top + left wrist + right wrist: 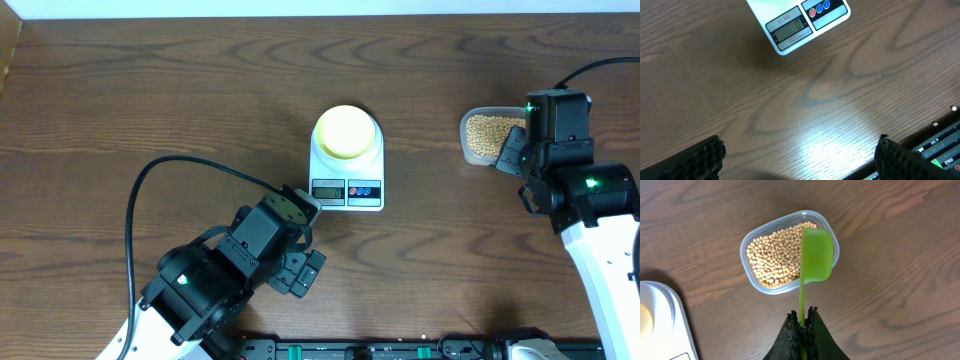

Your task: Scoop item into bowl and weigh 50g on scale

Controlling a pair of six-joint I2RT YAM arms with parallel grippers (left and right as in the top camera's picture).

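The tan-yellow beans (774,257) fill a clear plastic tub (749,275) at the table's right (480,135). My right gripper (802,315) is shut on the handle of a green scoop (816,255), whose head hangs over the tub's right side. The pale yellow bowl (346,130) sits on the white scale (347,190) in the middle. The scale's display end (790,27) shows at the top of the left wrist view. My left gripper (800,155) (300,265) stands open over bare wood near the front edge, below and left of the scale.
A black cable (150,190) loops over the table from the left arm. A rail with electronics (940,145) runs along the front edge. The table's back edge meets a white wall (320,8).
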